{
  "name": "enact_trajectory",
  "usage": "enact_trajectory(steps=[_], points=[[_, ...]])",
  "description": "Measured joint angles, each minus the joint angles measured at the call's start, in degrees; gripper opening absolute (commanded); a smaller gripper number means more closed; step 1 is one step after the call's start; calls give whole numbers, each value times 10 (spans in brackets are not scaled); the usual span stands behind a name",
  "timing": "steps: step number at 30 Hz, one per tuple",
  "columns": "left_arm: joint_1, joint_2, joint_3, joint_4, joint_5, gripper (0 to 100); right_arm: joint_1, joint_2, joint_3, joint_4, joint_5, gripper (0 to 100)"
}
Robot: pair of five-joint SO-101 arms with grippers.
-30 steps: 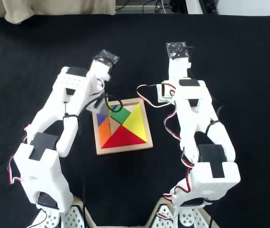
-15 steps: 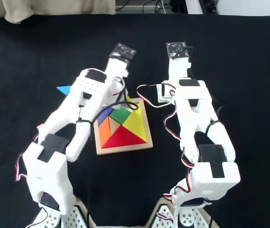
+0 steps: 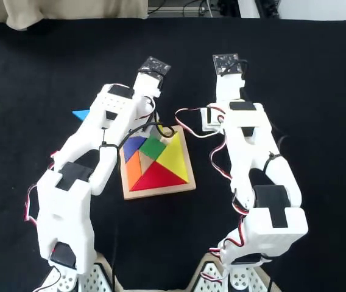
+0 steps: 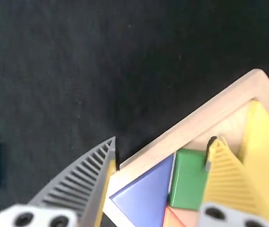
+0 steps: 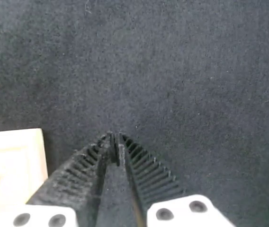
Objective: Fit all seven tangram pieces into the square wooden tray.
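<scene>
In the high view, the left arm is covering the upper left corner of the wooden tray and is hiding the right end of the blue piece at centre left. In the left wrist view, the frame's edge is cutting off that blue piece and the tray. One of the fingers of the left gripper is masking part of the green piece. In the right wrist view, the tray is running out of frame.

1. left arm, right arm: white shells, blk servo blocks.
2. cables: red/white/blk.
3. left end effector: ribbed fingers, one grey, one yellow; white base w/ screws.
4. right end effector: ribbed blk fingers, white base w/ screws.
</scene>
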Motion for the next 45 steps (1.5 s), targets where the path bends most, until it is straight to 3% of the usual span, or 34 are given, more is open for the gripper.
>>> enact_trajectory(steps=[9, 15, 23, 30, 40, 45], points=[[-3, -24, -10, 42, -23, 299, 0, 0, 0, 0, 0, 15], [-87, -83, -72, 65, -51, 300, 0, 0, 0, 0, 0, 15], [-245, -66, -94, 70, -334, 300, 0, 2, 0, 0, 0, 15], [-257, 18, -169, 104, -532, 300, 0, 2, 0, 0, 0, 15], [-255, 200, -370, 110, -552, 300, 0, 8, 0, 0, 0, 15], [-243, 274, -484, 175, -568, 300, 0, 34, 0, 0, 0, 15]])
